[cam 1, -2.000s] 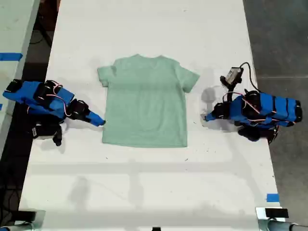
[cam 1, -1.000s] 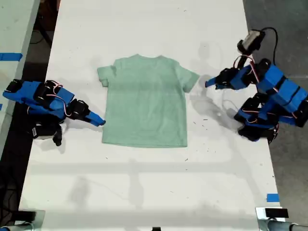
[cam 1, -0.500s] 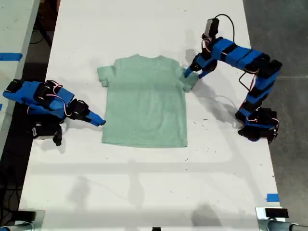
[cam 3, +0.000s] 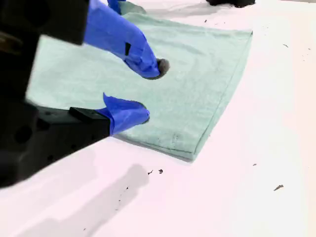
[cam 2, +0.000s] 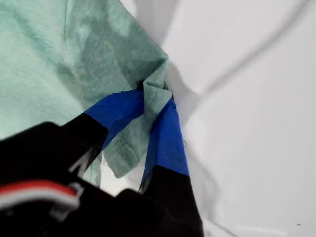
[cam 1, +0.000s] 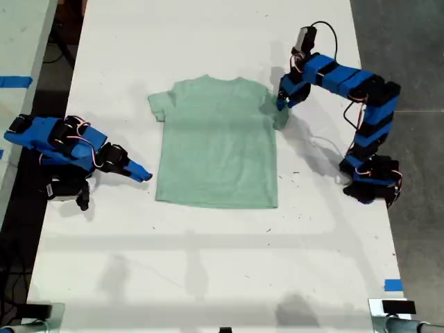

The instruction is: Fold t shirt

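The pale mint-green t shirt lies flat on the white table, neck toward the far edge. My first gripper reaches in from the exterior view's right and is shut on the shirt's sleeve there. In the first wrist view the blue-taped fingers pinch a bunched fold of that sleeve. My second gripper rests low on the table at the exterior view's left, just off the shirt's side edge. It is open in the second wrist view, with the shirt's hem corner beyond its tips.
A blue tape mark sits near the table's front corner at the exterior view's right. Dark floor borders the table on that side. A second pale table with blue tape stands at the exterior view's left.
The first arm rose from its rest, swung over to the sleeve and shut on it. The shirt has slid a little toward the exterior view's right. The second arm has not moved.
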Robot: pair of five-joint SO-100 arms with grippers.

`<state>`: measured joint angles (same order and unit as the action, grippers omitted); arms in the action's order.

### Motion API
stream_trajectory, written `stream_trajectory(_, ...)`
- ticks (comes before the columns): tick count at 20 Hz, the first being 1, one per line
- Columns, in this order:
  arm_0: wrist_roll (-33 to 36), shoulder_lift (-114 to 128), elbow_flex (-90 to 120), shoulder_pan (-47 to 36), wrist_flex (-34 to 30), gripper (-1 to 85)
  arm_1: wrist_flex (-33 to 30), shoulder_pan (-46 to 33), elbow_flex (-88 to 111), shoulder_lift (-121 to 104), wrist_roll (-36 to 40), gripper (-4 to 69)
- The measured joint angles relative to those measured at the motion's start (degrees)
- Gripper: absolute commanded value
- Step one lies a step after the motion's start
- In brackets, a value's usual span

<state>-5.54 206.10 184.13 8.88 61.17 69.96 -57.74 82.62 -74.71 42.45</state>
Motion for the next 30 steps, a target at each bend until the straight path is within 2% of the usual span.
stream_trajectory(4,0.0,0.0,0.0,0.0,0.0,11.2,2.7,0.1,0.2,-4.1,-0.1,1.4)
stream_trajectory(6,0.0,0.0,0.0,0.0,0.0,11.2,3.3,2.8,0.2,-9.6,-0.1,1.5)
stream_trajectory(8,0.0,0.0,0.0,0.0,0.0,11.2,2.9,9.5,0.1,-13.9,-0.1,1.6)
stream_trajectory(13,0.0,0.0,0.0,0.0,0.0,11.2,-5.3,26.6,-4.4,-11.2,-0.1,2.1)
stream_trajectory(15,0.0,0.0,0.0,0.0,0.0,11.2,-6.5,29.6,-9.1,-5.0,0.0,26.5)
stream_trajectory(17,0.0,0.0,0.0,0.0,0.0,11.2,-6.5,30.5,-15.5,1.6,0.2,41.0)
stream_trajectory(18,0.0,0.0,0.0,0.0,0.0,11.2,-5.7,30.7,-17.8,2.9,0.2,43.7)
stream_trajectory(19,0.0,0.0,0.0,0.0,0.0,11.2,-4.9,30.7,-19.1,2.9,0.4,42.1)
stream_trajectory(20,0.0,0.0,0.0,0.0,0.0,11.2,-3.8,30.7,-20.1,2.9,0.8,30.6)
stream_trajectory(22,0.0,0.0,0.0,0.0,0.0,11.2,0.8,30.2,-20.6,1.8,0.9,0.2)
stream_trajectory(27,0.0,0.0,0.0,0.0,0.0,11.2,17.7,24.2,-13.4,-18.7,-1.5,0.2)
stream_trajectory(29,0.0,0.0,0.0,0.0,0.0,11.2,23.0,26.9,-5.0,-32.9,-5.6,0.2)
stream_trajectory(30,0.0,0.0,0.0,0.0,0.0,11.2,23.5,29.8,1.1,-41.0,-8.6,0.2)
